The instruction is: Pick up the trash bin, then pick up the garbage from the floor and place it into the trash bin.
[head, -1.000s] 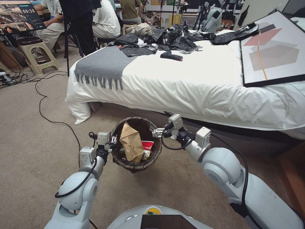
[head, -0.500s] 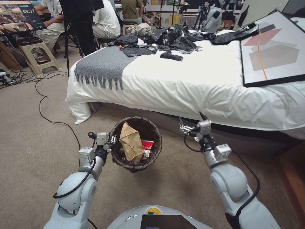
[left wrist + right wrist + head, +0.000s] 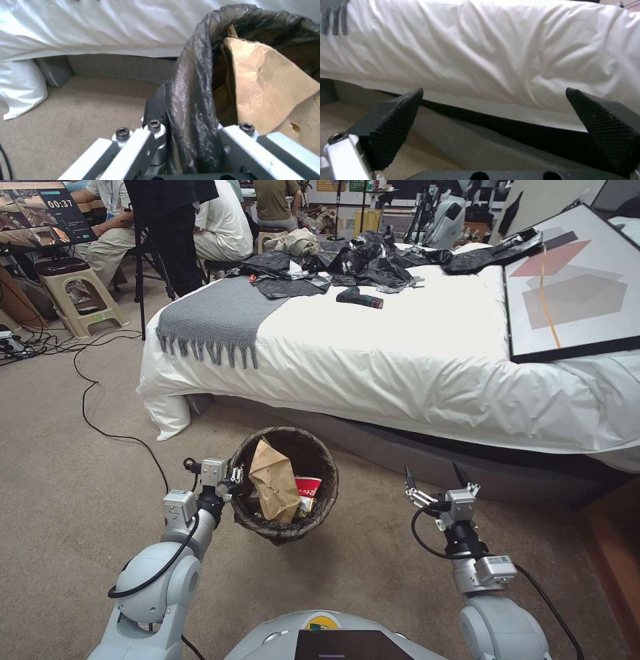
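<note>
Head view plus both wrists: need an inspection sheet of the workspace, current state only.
Surface: beige carpet, no loose litter seen.
Job's things: trash bin lifted off the floor, holding a brown paper bag and a red-and-white cup.
Clutter: black plastic sheets and a power tool on the bed.
Grippers: left claw clamped on the bin rim; right claw open, empty.
Cables: black cable across the carpet.
Surroundings: framed picture, stool.

glossy crinkled plastic bag point(image 3: 190, 100), creased matt brown paper bag point(image 3: 272, 481), rough carpet point(image 3: 80, 500).
</note>
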Controlling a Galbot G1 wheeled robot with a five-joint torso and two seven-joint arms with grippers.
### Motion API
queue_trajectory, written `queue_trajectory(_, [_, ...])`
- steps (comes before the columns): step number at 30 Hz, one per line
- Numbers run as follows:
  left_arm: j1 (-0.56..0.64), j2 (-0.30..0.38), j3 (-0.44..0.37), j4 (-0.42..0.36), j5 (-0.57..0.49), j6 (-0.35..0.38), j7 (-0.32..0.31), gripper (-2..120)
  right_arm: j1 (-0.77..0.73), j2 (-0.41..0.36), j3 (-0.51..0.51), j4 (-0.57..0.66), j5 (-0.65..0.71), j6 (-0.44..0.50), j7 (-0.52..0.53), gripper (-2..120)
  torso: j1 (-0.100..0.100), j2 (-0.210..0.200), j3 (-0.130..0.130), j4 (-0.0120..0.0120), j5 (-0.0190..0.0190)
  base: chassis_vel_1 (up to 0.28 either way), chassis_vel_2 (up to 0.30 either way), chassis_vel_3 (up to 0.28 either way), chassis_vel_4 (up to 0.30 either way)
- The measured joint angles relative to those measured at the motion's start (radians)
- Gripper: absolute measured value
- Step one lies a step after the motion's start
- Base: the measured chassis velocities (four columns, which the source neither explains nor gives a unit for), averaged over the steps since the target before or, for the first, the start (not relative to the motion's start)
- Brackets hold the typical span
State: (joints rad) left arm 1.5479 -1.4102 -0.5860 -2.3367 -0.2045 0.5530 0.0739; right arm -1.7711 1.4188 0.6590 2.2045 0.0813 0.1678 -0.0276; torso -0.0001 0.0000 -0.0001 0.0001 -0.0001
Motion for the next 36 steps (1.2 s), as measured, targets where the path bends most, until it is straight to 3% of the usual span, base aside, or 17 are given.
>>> queue_trajectory(36, [0.033,-0.016,-0.015,-0.020,0.018,-0.020,0.017,7,-0.044,-0.009,0.039,0.009,0.028,0.004,0.002,100,0.000,0.000,0.000,0.0000,0.0002,0.032,0.030,0.029,0.031])
